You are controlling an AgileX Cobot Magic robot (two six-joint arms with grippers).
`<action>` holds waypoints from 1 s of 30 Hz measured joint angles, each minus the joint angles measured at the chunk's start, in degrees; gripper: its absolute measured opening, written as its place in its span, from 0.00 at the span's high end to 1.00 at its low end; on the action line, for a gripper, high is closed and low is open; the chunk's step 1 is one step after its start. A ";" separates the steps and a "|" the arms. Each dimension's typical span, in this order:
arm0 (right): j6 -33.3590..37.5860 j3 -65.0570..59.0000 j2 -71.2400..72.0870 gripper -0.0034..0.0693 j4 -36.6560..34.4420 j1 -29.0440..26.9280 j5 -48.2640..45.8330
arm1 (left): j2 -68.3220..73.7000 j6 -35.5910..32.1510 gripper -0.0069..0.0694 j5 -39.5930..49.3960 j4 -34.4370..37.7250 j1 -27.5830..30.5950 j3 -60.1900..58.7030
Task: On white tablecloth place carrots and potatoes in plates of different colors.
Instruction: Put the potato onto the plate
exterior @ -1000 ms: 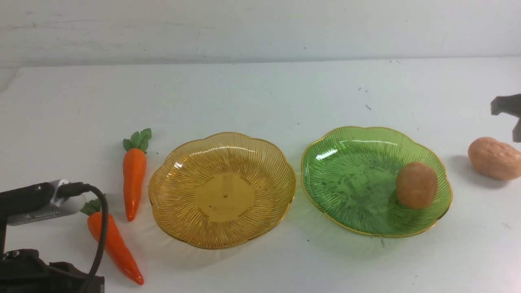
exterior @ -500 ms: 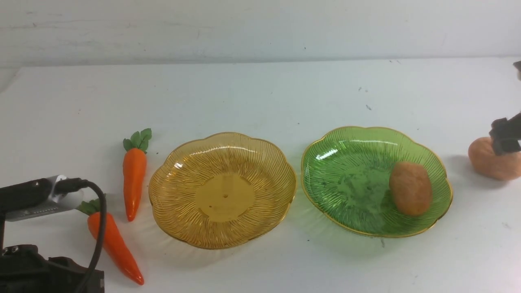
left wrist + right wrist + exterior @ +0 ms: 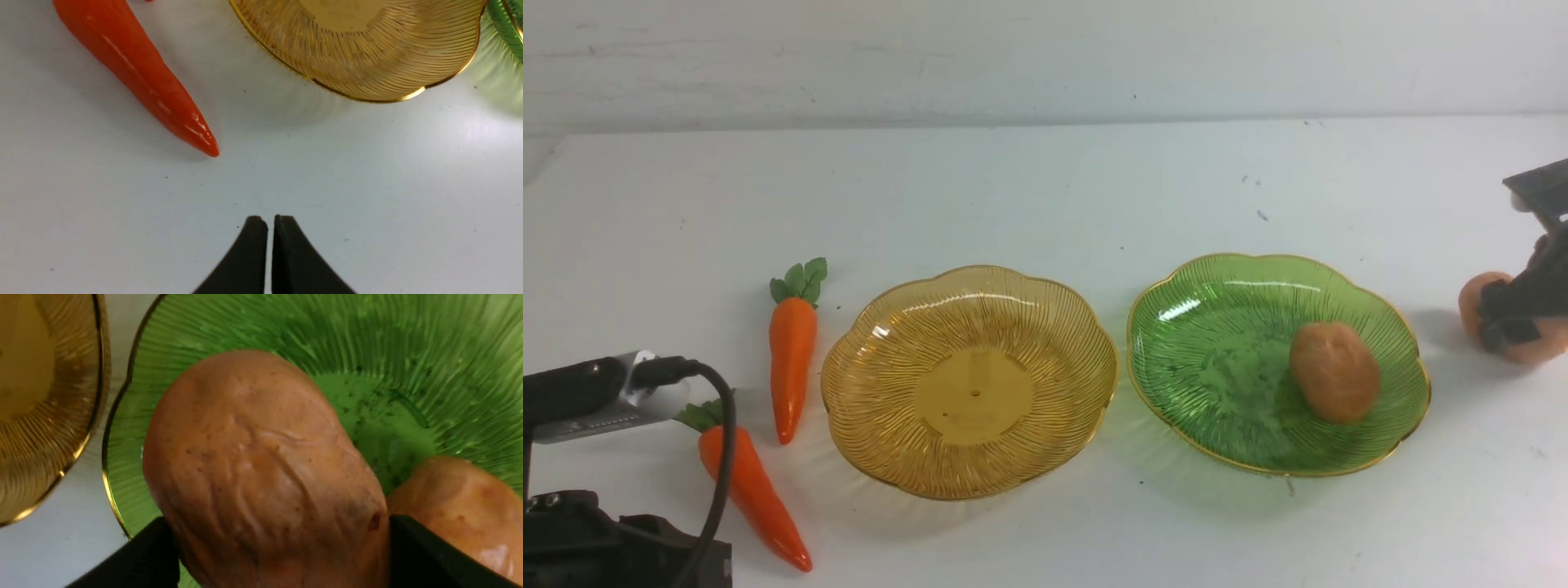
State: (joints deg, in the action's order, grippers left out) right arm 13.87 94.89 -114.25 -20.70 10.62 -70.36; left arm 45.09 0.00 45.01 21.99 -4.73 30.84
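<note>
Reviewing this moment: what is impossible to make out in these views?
- Front view: the right claw and its potato are cut off by the right edge; lifted or resting, unclear.
- Front view: the near carrot has its leaves partly behind the left arm.
- Right wrist view: that potato hides much of the green plate.

Carrots [image 3: 792,359] left of plates [image 3: 866,359], potato [image 3: 1334,382] in right plate [image 3: 1217,327], second potato [image 3: 1468,300] rightmost
</note>
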 joint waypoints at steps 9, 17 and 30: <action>-8.13 -0.07 -2.04 0.07 16.05 8.84 0.12 | 0.00 5.60 0.61 0.96 -2.06 0.00 0.00; -12.85 2.60 -2.04 0.00 18.60 8.94 -0.05 | 0.00 9.52 0.20 0.60 -6.33 0.00 0.00; -14.57 -6.58 25.03 0.61 17.87 9.02 -1.07 | 21.09 26.99 0.15 -13.02 -16.92 0.00 0.02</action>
State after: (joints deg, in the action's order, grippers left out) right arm -0.71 88.31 -89.22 -2.83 19.64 -71.44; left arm 66.18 26.99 32.00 5.07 -4.73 30.86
